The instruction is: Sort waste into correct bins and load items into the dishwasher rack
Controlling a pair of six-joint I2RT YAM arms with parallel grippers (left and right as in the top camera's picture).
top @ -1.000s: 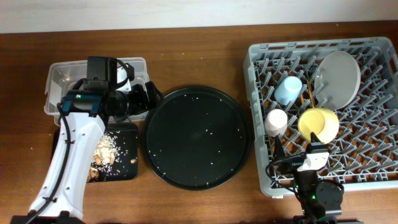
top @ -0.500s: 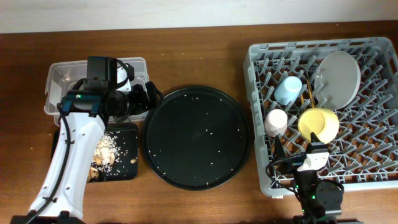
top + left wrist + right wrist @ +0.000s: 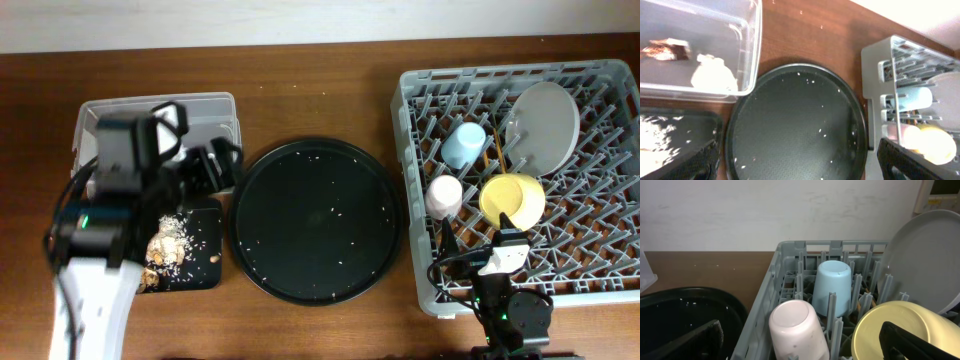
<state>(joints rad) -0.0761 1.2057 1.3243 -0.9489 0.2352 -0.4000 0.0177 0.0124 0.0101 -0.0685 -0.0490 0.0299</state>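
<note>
My left gripper [image 3: 210,165] [image 3: 800,170] is open and empty, raised above the near edge of the clear box [image 3: 95,110] [image 3: 756,45]. The white tissue [image 3: 714,75] and the gold-brown wrapper [image 3: 665,50] lie in that box. Tan food scraps [image 3: 170,245] [image 3: 655,142] lie in the flat black tray [image 3: 205,265]. The grey rack [image 3: 420,120] [image 3: 765,315] holds the blue cup [image 3: 465,145] [image 3: 832,287], pink-white cup [image 3: 445,195] [image 3: 795,327], yellow bowl [image 3: 512,200] [image 3: 900,330], white plate [image 3: 543,120] [image 3: 925,260] and chopsticks [image 3: 492,150]. My right gripper [image 3: 497,258] [image 3: 805,350] is open and empty at the rack's front edge.
A large round black tray [image 3: 318,220] [image 3: 795,125] dotted with rice crumbs lies between the bins and the rack. A few crumbs lie on the brown table [image 3: 320,90]. The rack's right half has free pegs.
My left arm has risen. The right arm has not moved.
</note>
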